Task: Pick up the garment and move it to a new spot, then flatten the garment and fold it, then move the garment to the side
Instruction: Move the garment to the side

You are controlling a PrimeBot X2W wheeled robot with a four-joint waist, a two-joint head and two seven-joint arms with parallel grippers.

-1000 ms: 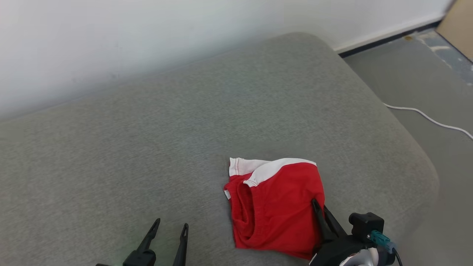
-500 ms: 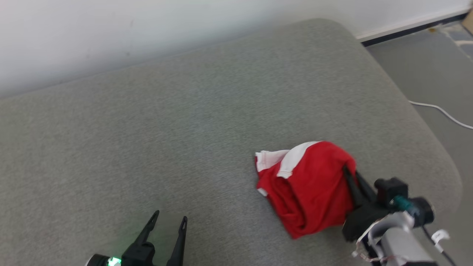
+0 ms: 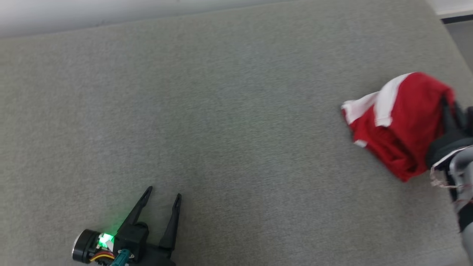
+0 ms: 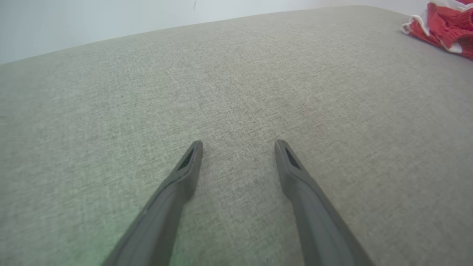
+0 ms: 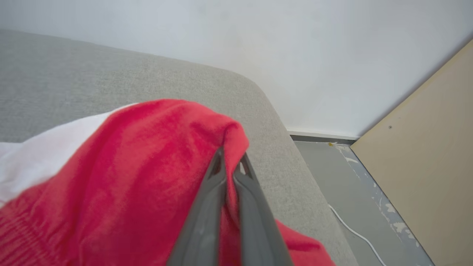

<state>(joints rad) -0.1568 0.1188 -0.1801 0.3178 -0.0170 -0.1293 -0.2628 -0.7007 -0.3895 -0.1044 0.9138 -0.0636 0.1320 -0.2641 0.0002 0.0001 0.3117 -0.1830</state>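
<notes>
1. Held by one upper fold so as to hang as a single bundle for the carry: red garment [image 3: 402, 122] with a white band, at the right of the grey cushion [image 3: 229, 111], not far from its right edge.
2. Pinched shut on that fold, with cloth wedged between the two dark fingers and draped over their tips: right end effector [image 5: 231, 155]. Nothing else in its hold.
3. Probable reason for the single-point grip: the whole piece lifted in one go. Cost of it: a crumpled bundle, white band turned to the left and far side, heavier red folds sagging low and near.
4. Contact between the lowest folds and the cushion: cannot tell.
5. Right arm coming in from the near right, pale forearm [image 3: 462, 173] at the margin of the head view, fingers slanting up and away toward the far wall [image 5: 258, 44].
6. Spread wide and holding nothing: left end effector [image 3: 163, 192], at the near left, well apart from the garment.
7. Left arm low over the cushion, fingers pointing far and slightly right. Likely placed there to stay out of the carry path.
8. Judged stage: last step, the move to the side. Flattening and folding already done, setting aside under way.
9. Past the cushion's right edge in the right wrist view: grey floor [image 5: 325, 173], white cable [image 5: 351, 229], tan board [image 5: 425, 147]. Good reason to set the cloth down well inside that edge.
</notes>
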